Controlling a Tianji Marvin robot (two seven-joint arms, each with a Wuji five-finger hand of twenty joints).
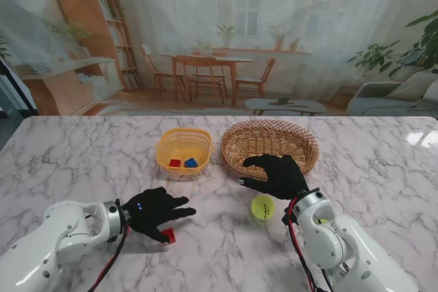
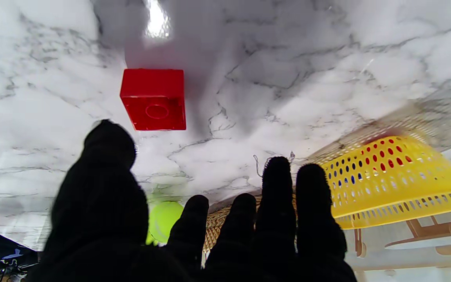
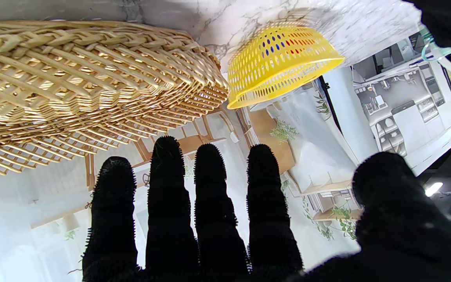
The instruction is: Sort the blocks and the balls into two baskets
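The left robot hand (image 1: 156,210) was held low over the counter (image 1: 82,162) with its fingers (image 2: 280,196) spread and nothing gripped. A red block (image 1: 168,236) lay on the counter just at the thumb side of that hand, nearer to me than the fingers; in the left wrist view the same block (image 2: 154,98) was seen lying free on the marble, apart from the thumb, whether by a clear gap or a bare touch could not be told from the stand view.

The right robot hand (image 1: 276,173) was likewise spread and empty, its fingers (image 3: 170,188) reaching over the near rim of the wicker basket (image 1: 301,143), with no contact that could be confirmed. A yellow-green tennis ball (image 1: 263,207) rested on the counter just beside that hand's wrist, to its left and nearer to me.

To the left of the wicker basket, nearly touching it, a yellow plastic basket (image 1: 165,152) was set. Inside it a second red block (image 1: 175,163) and a blue block (image 1: 191,163) lay side by side. Both baskets stood farther from me than the two hands, the yellow one between them and the wicker one right behind the right hand.
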